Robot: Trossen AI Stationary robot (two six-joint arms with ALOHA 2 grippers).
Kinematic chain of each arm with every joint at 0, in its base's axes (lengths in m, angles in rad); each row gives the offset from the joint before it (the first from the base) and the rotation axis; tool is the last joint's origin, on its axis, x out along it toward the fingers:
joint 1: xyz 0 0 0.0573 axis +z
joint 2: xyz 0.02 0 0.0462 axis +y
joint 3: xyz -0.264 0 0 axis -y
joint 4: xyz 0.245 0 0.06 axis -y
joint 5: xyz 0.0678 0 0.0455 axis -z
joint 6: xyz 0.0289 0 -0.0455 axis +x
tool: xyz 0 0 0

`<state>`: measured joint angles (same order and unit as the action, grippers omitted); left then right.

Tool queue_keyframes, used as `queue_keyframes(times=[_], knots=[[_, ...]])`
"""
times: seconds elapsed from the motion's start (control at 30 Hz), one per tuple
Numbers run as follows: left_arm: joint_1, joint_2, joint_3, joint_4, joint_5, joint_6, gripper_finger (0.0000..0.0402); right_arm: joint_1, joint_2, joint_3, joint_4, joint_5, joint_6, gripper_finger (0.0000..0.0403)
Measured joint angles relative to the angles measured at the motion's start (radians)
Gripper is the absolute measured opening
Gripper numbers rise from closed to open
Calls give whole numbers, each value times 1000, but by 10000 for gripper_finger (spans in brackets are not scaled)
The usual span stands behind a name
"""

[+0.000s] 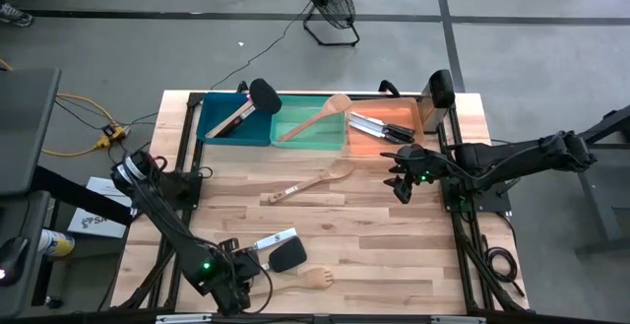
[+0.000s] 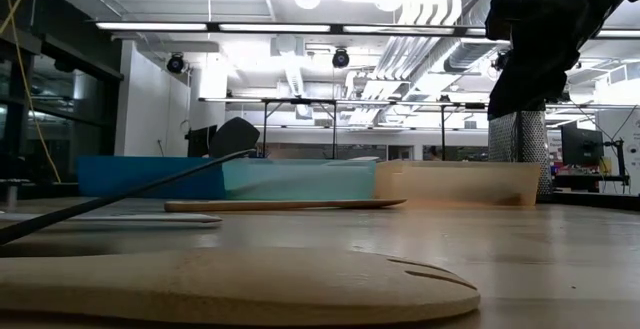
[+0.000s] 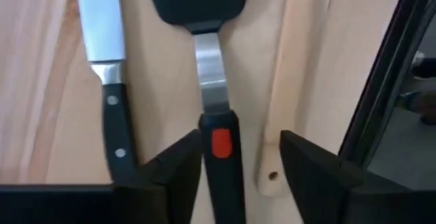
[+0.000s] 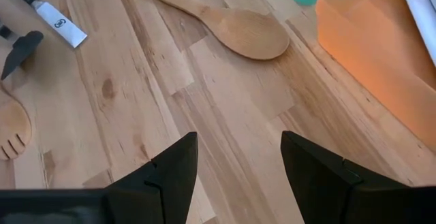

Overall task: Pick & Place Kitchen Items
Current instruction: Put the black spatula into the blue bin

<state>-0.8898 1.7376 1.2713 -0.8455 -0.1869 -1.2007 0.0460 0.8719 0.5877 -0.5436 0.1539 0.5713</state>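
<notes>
A black turner with a steel neck and a black handle lies near the table's front left, head toward the right side. My left gripper, also, points down, open. Its fingers stand on either side of the turner's handle. A black-handled knife lies flat on one side of the turner, and a wooden fork on the other. A wooden spoon lies at mid-table. My right gripper hangs open above bare wood near the orange bin.
A blue bin, a green bin and the orange bin stand in a row at the far edge, each with utensils inside. Black frame rails run along the table's left and right sides. The knife, turner and fork lie between the spoon and the front edge.
</notes>
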Motion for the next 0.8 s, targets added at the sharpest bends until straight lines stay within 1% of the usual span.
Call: queue_keyframes(times=[0.1, 0.17, 0.4, 0.8], knots=[[0, 18, 0, -2, 6, -1, 212, 0, 0, 0, 0, 0, -8, 203], [0, 27, 0, -2, 7, -7, 218, 0, 0, 0, 0, 0, -17, 203], [0, 71, 0, 1, 23, -6, 221, 0, 0, 0, 1, 0, -26, 203], [0, 131, 0, -11, 21, 23, 221, 0, 0, 0, 1, 0, -27, 203]])
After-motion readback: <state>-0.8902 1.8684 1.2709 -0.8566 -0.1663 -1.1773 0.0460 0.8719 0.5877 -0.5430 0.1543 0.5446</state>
